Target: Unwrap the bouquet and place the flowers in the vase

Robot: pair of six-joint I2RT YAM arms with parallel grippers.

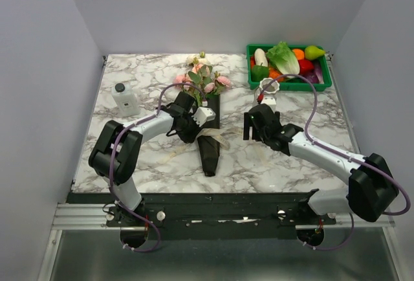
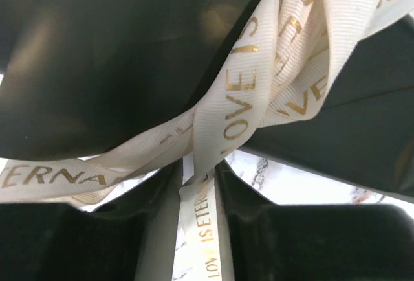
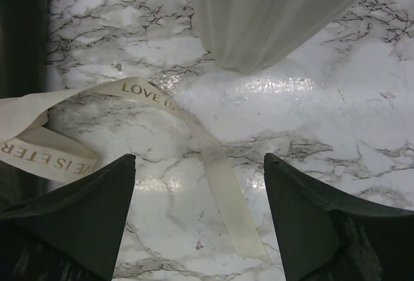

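The bouquet (image 1: pixel 204 80) lies near the middle of the marble table (image 1: pixel 142 74) with its blooms toward the far edge. Pink, cream and peach roses with green leaves fan out of a dark paper cone (image 1: pixel 209 155), whose tip points at the arm bases. A cream ribbon (image 2: pixel 239 93) with gold lettering crosses the cone, and loose tails trail onto the marble on either side. The white ribbed vase (image 1: pixel 268 87) stands upright to the right of the bouquet, apart from it and just in front of the green crate (image 1: pixel 304 88) of vegetables.

The left arm (image 1: pixel 145 125) reaches in from the left, its wrist bent over the cone's upper half. The left gripper (image 1: pixel 196 116) has its jaws drawn narrow around one strand of ribbon that runs between them; I cannot tell whether they pinch it.

The right arm (image 1: pixel 317 151) stretches in from the right, low over the table. The right gripper (image 3: pixel 199 164) sits just in front of the vase with its jaws wide apart, holding nothing. One ribbon tail lies on the marble beneath it.
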